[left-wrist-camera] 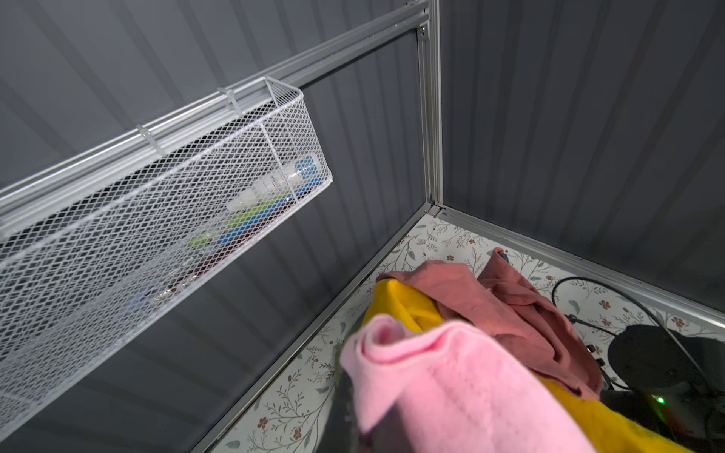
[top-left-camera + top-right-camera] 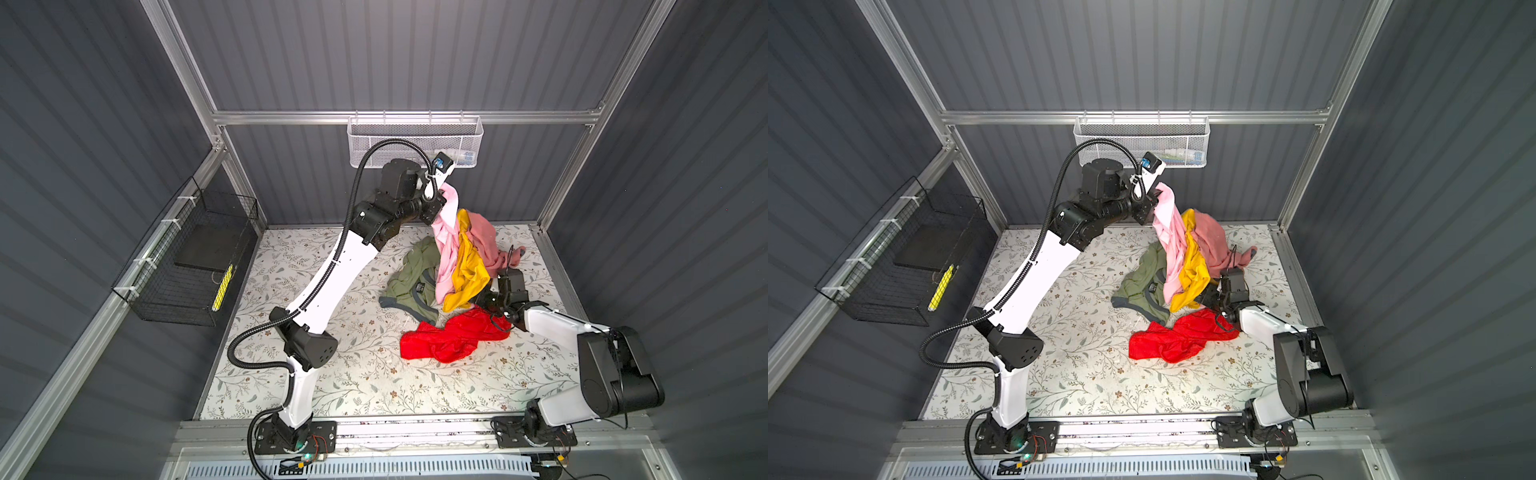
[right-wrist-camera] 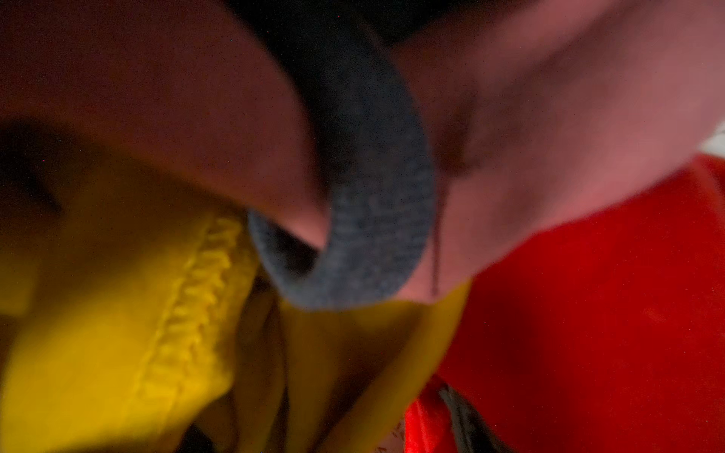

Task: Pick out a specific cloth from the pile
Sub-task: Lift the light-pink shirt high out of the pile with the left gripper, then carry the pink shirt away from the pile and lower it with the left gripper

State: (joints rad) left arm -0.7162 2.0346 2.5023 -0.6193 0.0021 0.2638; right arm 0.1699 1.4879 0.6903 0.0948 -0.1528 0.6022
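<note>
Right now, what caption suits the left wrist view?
Light pink cloth held above yellow garment and salmon-pink cloth, white mesh basket behind.

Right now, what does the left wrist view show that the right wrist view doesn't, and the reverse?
Only the left wrist view: the white mesh basket on the rail, the floral table, and the light pink cloth bunched up close.
Only the right wrist view: the red garment, a grey ribbed band, and the stitched hem of the yellow garment.
Both: the yellow garment and, beside it, what looks like the dusty pink cloth; the right wrist view is too dim and blurred to settle its shade.
</note>
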